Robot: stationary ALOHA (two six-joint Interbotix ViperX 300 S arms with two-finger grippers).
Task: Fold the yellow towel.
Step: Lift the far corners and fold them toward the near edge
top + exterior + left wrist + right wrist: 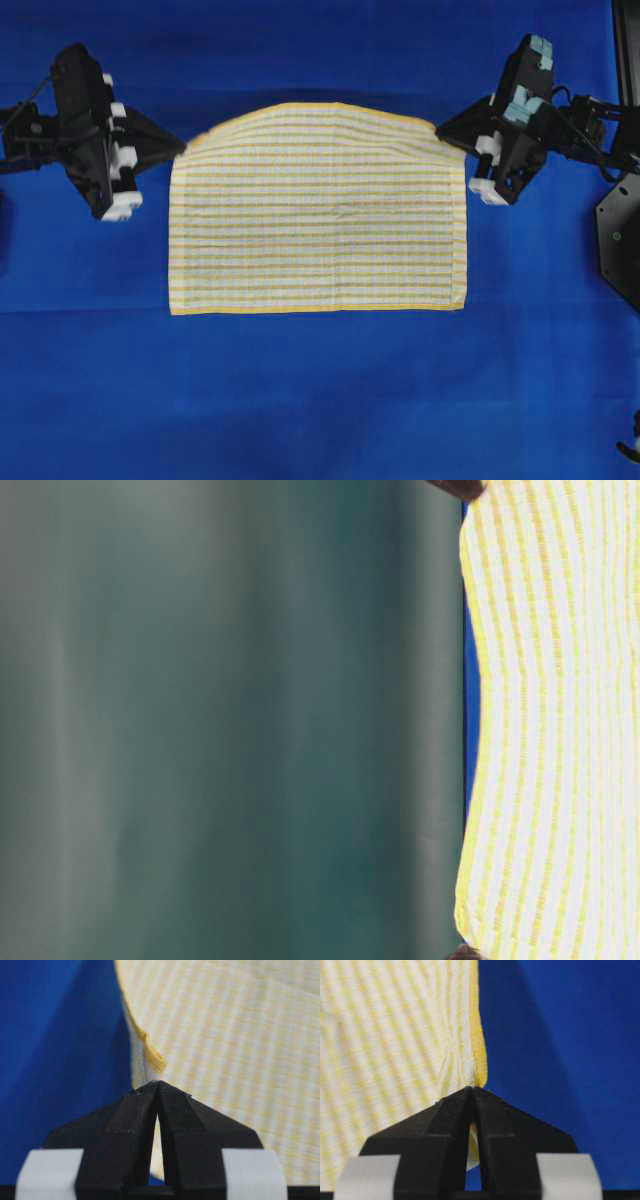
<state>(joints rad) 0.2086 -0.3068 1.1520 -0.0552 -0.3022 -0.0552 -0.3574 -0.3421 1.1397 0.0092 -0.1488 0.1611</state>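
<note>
The yellow towel [318,215] lies mid-table, long axis running nine to three o'clock, white with yellow stripes. The left gripper [183,148] and right gripper [440,128] each pinch a twelve-o'clock corner, lifted.

Even bright light washing the overhead view, soft shadows falling beside both arms, table-level view filling with a blurred grey-green mass, wrist views blurring beyond the fingertips.

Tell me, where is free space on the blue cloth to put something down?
Bare blue tablecloth lies below the yellow towel and above it. Crowded: the towel's upper corners, pinched by the left gripper and right gripper.
</note>
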